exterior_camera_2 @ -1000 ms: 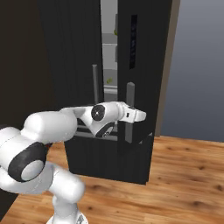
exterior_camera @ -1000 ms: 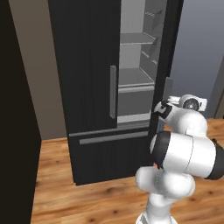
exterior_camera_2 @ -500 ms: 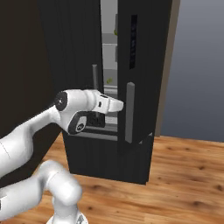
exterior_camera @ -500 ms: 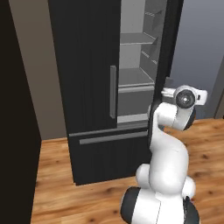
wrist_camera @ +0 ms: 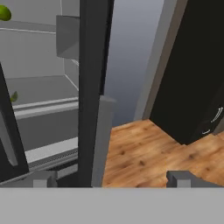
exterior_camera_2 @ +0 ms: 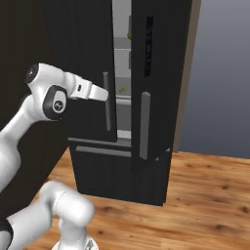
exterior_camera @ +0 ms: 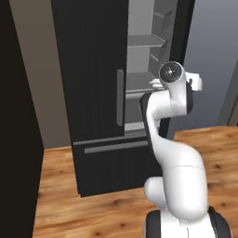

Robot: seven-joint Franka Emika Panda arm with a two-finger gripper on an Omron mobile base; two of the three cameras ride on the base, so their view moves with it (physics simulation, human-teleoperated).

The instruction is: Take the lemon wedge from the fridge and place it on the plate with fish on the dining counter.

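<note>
The black fridge [exterior_camera: 93, 93] has its right door [exterior_camera_2: 156, 78] swung partly open on a light grey shelved interior [exterior_camera: 142, 65]. The tiny yellow-green lemon wedge [exterior_camera_2: 122, 90] lies on a middle shelf, seen at the left edge of the hand view as the lemon wedge [wrist_camera: 14, 96]. My gripper [exterior_camera_2: 106, 94] is open and holds nothing. It hovers in front of the left door's handle [exterior_camera_2: 106, 107], short of the gap. In the hand view the gripper [wrist_camera: 113, 179] has its fingertips [wrist_camera: 43, 179] wide apart. The plate with fish and the dining counter are out of view.
A round green fruit [wrist_camera: 4, 13] sits on a higher shelf [exterior_camera_2: 129, 35]. The open door's edge and grey bar handle [wrist_camera: 105, 135] stand right before the hand. Wooden floor [wrist_camera: 144, 148] spreads to the right, beside a dark cabinet [wrist_camera: 197, 70]. The bottom drawer [exterior_camera: 111, 148] is shut.
The hand has drawn back from the right door's handle, moving left and up to the front of the left door. The arm's elbow has swung back. The door stays open.
</note>
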